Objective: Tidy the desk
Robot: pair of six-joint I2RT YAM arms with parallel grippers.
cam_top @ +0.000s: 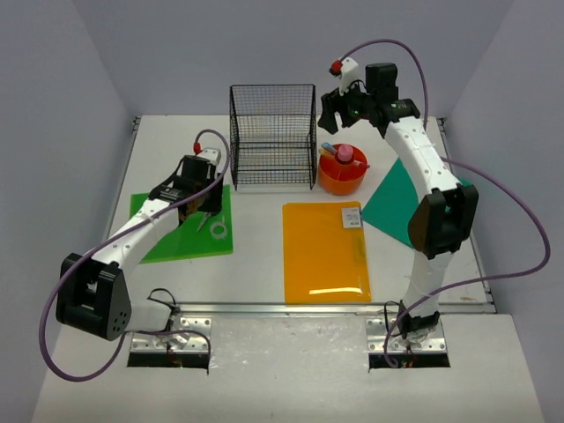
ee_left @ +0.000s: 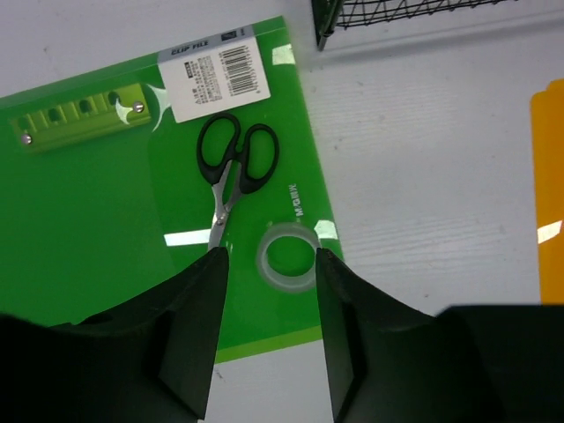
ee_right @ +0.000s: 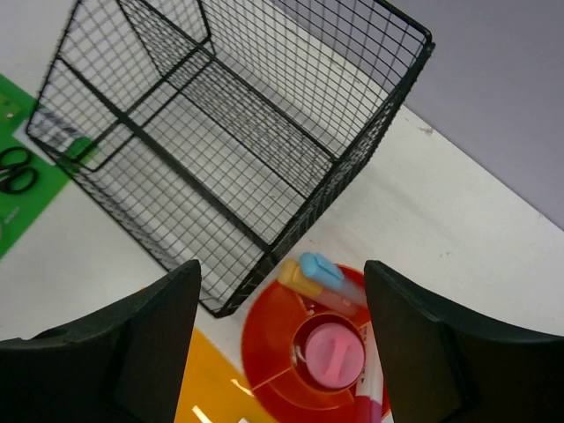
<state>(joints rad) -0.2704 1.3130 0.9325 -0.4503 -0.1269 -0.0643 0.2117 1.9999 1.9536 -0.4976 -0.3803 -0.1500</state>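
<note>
Three flat files lie loose on the tabletop (cam_top: pixel 256 256), seen from above. A green clip file (cam_top: pixel 176 242) is toward the left edge, and an orange folder (cam_top: pixel 324 256) lies in the middle by the near rail. A teal sheet (cam_top: pixel 392 203) lies toward the right edge, partly hidden under the right arm. The black wire rack (cam_top: pixel 273 137) stands at the middle of the far edge with nothing in it that I can see. A round orange tray (cam_top: pixel 328 183) sits just beside the rack's right side and holds a few small things. I'd judge the tidying barely begun: some small items are in the tray, none of the files is racked.

From the left wrist, black-handled scissors (ee_left: pixel 233 167) and a clear tape ring (ee_left: pixel 287 257) rest on the green file, near each other but apart. The left jaws hang above the file's near edge, parted, with nothing between them. The scissor tip points at one finger and the ring lies just ahead of the gap. Both items probably need a home yet.

From the right wrist, the right jaws stand wide apart and empty over the tray. A pink-capped item (ee_right: pixel 330 352) stands in the tray's middle cup. A blue piece (ee_right: pixel 319 269) and a yellow one (ee_right: pixel 298 282) lie in the compartment nearest the rack. The rack's shelves look bare from here too.
</note>
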